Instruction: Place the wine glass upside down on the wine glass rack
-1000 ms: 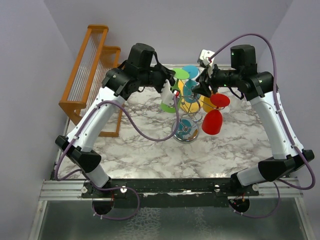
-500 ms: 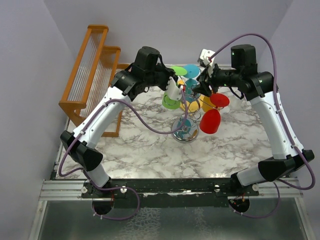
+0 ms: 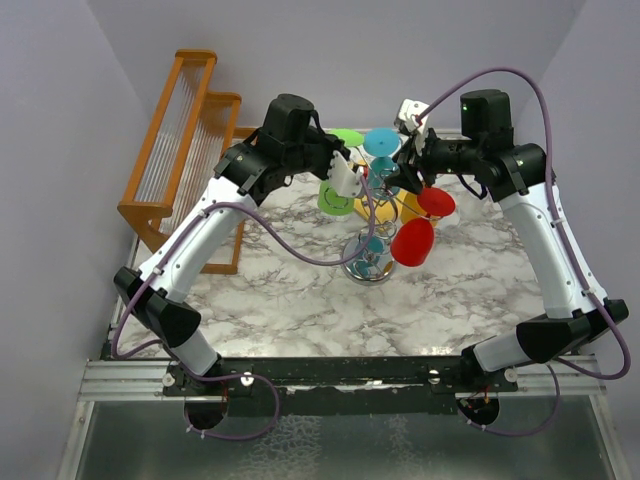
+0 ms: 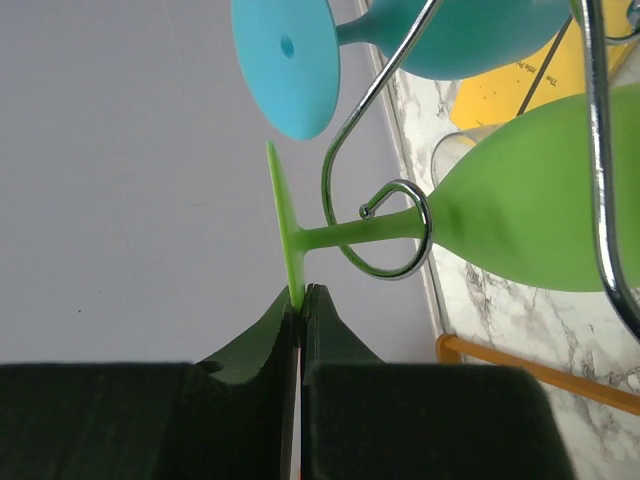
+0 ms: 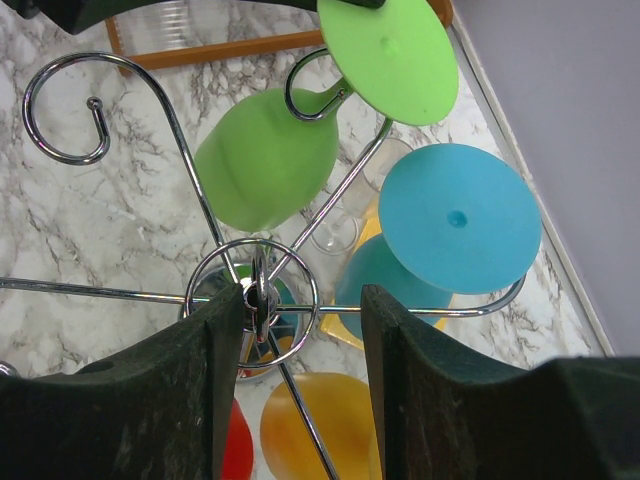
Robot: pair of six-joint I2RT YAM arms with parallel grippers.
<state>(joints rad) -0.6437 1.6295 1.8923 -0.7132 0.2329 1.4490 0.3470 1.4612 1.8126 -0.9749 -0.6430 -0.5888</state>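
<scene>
The green wine glass (image 4: 530,215) hangs bowl-down with its stem through a curled loop (image 4: 385,232) of the chrome wine glass rack (image 3: 369,262). My left gripper (image 4: 300,292) is shut on the rim of the glass's flat foot (image 4: 278,215); in the top view it (image 3: 345,180) is just left of the rack. My right gripper (image 5: 303,300) is open, its jaws either side of the rack's top ring (image 5: 252,290), above the central stem. The green glass also shows in the right wrist view (image 5: 265,170).
Blue (image 5: 460,218), yellow (image 5: 320,425) and red (image 3: 411,241) glasses hang on other rack arms. One curled arm (image 5: 60,110) is empty. An orange wooden slatted rack (image 3: 180,140) stands at the far left. Purple walls close in behind and at both sides.
My left gripper has carried the green glass a little left and farther back into the rack. The red glass has swung a little left. My right gripper has hardly moved.
</scene>
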